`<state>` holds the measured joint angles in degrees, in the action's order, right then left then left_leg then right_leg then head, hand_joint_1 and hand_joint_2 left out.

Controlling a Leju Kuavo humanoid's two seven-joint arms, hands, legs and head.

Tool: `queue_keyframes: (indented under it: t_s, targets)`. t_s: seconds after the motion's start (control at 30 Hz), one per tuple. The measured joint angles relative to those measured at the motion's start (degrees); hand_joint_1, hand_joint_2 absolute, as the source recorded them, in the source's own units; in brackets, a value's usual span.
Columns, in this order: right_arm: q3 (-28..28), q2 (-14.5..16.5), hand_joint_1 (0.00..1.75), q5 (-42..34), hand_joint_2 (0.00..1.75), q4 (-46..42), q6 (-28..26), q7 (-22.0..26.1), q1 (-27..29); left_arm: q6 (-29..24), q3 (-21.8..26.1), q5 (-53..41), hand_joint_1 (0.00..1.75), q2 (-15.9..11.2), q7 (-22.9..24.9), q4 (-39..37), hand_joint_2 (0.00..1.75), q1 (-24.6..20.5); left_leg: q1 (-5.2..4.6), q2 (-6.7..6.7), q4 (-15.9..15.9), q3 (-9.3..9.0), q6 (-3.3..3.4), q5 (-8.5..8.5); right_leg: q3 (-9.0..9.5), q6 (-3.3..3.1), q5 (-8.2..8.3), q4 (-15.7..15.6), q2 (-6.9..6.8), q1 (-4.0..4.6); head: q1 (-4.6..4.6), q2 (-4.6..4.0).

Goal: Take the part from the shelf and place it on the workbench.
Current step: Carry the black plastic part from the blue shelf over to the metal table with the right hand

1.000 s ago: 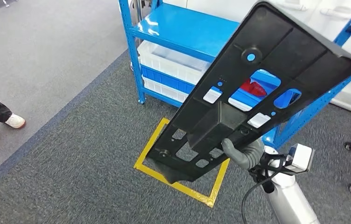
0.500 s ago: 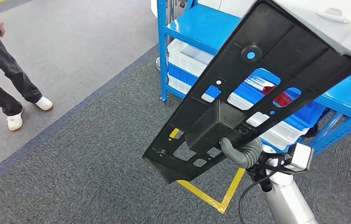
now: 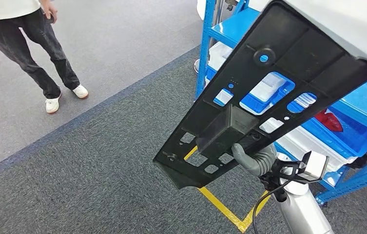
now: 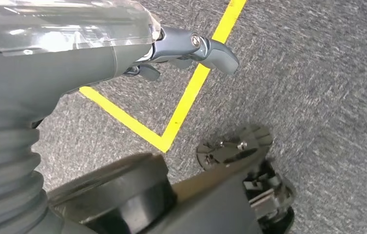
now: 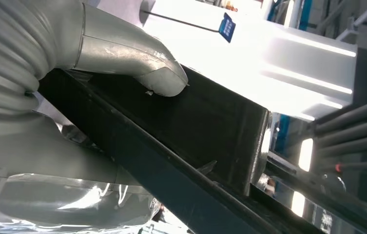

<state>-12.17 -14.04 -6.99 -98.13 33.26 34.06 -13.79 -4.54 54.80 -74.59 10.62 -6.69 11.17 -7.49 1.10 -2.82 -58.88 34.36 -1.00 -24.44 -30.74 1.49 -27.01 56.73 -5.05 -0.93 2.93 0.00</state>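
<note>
The right hand (image 3: 252, 158) gripped a long flat black plastic panel with rectangular cut-outs (image 3: 269, 92), its grey thumb (image 5: 137, 61) pressed against a raised box-shaped block on the panel's face. The panel was held up off the floor, tilted, its lower end near the robot and its upper end rising toward the blue metal shelf rack (image 3: 210, 34) behind it. White plastic bins (image 3: 313, 144) sat on the rack's lower levels, and blue trays showed through the panel's openings. A red object (image 3: 330, 119) lay in one blue tray. Yellow floor tape (image 3: 225, 207) marked a corner on the grey carpet (image 3: 98, 161) below the panel.

The left hand (image 4: 186, 48) hung over the carpet above the yellow tape, holding nothing, its dark fingers (image 4: 215, 51) loosely bent and apart.

A person in dark trousers and white shoes (image 3: 35, 44) stood on the lighter floor, well apart from the robot.
</note>
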Motion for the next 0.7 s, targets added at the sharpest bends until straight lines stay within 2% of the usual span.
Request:
queue_keyframes:
  t_s: [0.03,0.1,0.17,0.23,0.27,0.3,0.33,0.37,0.4,0.47,0.5,0.53,0.57,0.6,0.63,0.67,0.7]
  targets:
    - [0.0,0.1,1.75,0.1,1.75,-0.2,-0.2,0.1,0.3,0.0,0.0,0.0,0.00,0.0,0.0,0.0,1.75,0.0,-0.26,0.13,0.3,0.06,0.60,-0.25,-0.08,0.37,-0.02,0.1,-0.40,0.13,-0.01,0.00]
    - [0.0,0.3,1.75,0.3,1.75,-0.6,-0.4,0.2,0.7,0.1,0.0,-0.1,0.00,-0.1,0.0,0.0,1.75,0.1,-0.30,1.25,0.3,0.40,1.64,0.00,-0.02,1.09,-0.14,0.1,-0.87,-0.06,-0.01,0.00]
    - [0.0,0.4,1.75,0.5,1.75,-0.8,-0.5,0.3,1.1,0.1,0.0,-0.2,0.00,-0.1,0.0,0.0,1.75,0.1,-0.22,2.20,0.7,0.41,2.42,0.35,-0.87,1.55,-1.96,2.3,0.86,-0.34,-0.01,0.00]
    - [0.0,0.4,1.75,0.8,1.75,-1.0,-0.7,0.5,1.8,0.1,0.0,-0.4,0.00,-0.1,0.1,0.0,1.75,0.0,-0.26,3.22,0.9,0.53,2.92,0.65,-4.16,1.50,-5.75,9.2,3.60,-0.26,-0.01,0.00]
    - [0.0,0.4,1.75,0.9,1.75,-1.1,-0.7,0.7,2.3,0.2,0.0,-0.4,0.00,-0.1,0.1,0.0,1.75,-0.1,-0.41,3.85,1.0,0.65,3.09,0.75,-6.26,1.35,-7.39,13.3,4.32,-0.10,-0.01,0.00]
    - [0.0,0.4,1.75,1.0,1.75,-1.2,-0.8,0.9,2.9,0.2,-0.1,-0.4,0.00,-0.1,0.2,0.0,1.75,0.0,-0.62,4.53,0.9,0.73,3.21,0.82,-7.87,1.12,-8.18,16.3,4.63,0.09,-0.01,0.00]
    - [0.0,0.4,1.75,1.1,1.75,-1.3,-0.9,1.0,3.5,0.2,-0.1,-0.3,0.00,-0.1,0.3,0.0,1.75,0.2,-0.88,5.26,0.9,0.77,3.32,0.88,-8.50,0.74,-7.77,17.2,4.79,0.33,0.00,0.00]
    - [0.0,0.4,1.75,1.3,1.75,-1.5,-0.9,1.2,3.9,0.2,0.0,-0.2,0.00,-0.1,0.4,0.0,1.75,0.4,-1.17,6.06,0.9,0.74,3.40,0.93,-7.97,0.10,-6.18,15.6,5.05,0.66,0.00,0.00]
    - [0.0,0.4,1.75,1.4,1.75,-1.8,-0.9,1.3,4.3,0.1,0.0,-0.1,0.00,-0.1,0.5,0.0,1.75,0.6,-1.41,6.82,0.9,0.65,3.46,0.98,-6.42,-0.78,-3.78,12.0,5.80,1.12,0.00,0.00]
    - [0.3,0.5,1.75,1.5,1.75,-2.4,-0.8,1.6,4.5,-0.1,0.0,0.2,0.00,0.1,0.6,-0.1,1.75,1.0,-1.46,8.13,0.9,0.77,3.50,1.15,-3.10,-2.95,0.19,4.1,9.21,2.05,-0.01,0.00]
    - [0.5,0.5,1.75,1.5,1.75,-2.7,-0.6,1.8,4.4,-0.2,0.0,0.3,0.00,0.3,0.7,-0.1,1.75,1.2,-1.27,8.73,0.9,1.02,3.39,1.29,-2.23,-3.69,1.06,1.8,10.53,2.41,-0.01,0.00]
    - [0.8,0.6,1.75,1.4,1.75,-3.0,-0.3,1.9,4.4,-0.2,0.0,0.5,0.00,0.4,0.6,-0.2,1.75,1.4,-1.01,9.37,1.0,1.32,3.20,1.46,-1.96,-4.14,1.19,0.7,11.19,2.62,-0.02,0.00]
    - [1.0,0.6,1.75,1.3,1.75,-3.1,0.1,2.0,4.5,-0.3,0.0,0.8,0.00,0.4,0.6,-0.2,1.75,1.6,-0.91,10.17,1.1,1.49,2.90,1.68,-1.84,-4.27,1.30,0.2,10.68,2.70,-0.02,0.00]
    - [1.2,0.6,1.75,1.1,1.75,-3.2,0.6,2.2,4.6,-0.4,0.1,1.0,0.00,0.4,0.5,-0.2,1.75,1.8,-0.90,10.77,1.4,1.53,2.65,1.83,-1.45,-4.14,1.54,-0.6,9.82,2.53,-0.02,0.00]
    - [1.2,0.6,1.75,0.9,1.75,-3.3,1.1,2.3,4.7,-0.6,0.1,1.2,0.00,0.4,0.3,-0.2,1.75,2.0,-1.08,10.32,1.2,1.59,2.42,1.66,-0.88,-3.87,1.88,-1.5,8.96,2.30,-0.02,0.00]
    - [1.3,0.6,1.75,0.8,1.75,-3.3,1.5,2.5,4.8,-0.7,0.3,1.4,0.00,0.4,0.2,-0.2,1.75,2.1,-1.27,9.08,0.3,1.98,2.12,0.90,-0.24,-3.58,2.24,-2.5,8.02,2.03,-0.02,0.00]
    - [1.3,0.6,1.75,0.7,1.75,-3.3,1.9,2.7,4.9,-0.9,0.4,1.5,0.00,0.4,0.1,-0.2,1.75,2.1,-1.35,7.28,-2.0,2.94,1.79,-0.53,0.30,-3.24,2.52,-3.2,7.06,1.77,-0.02,0.00]
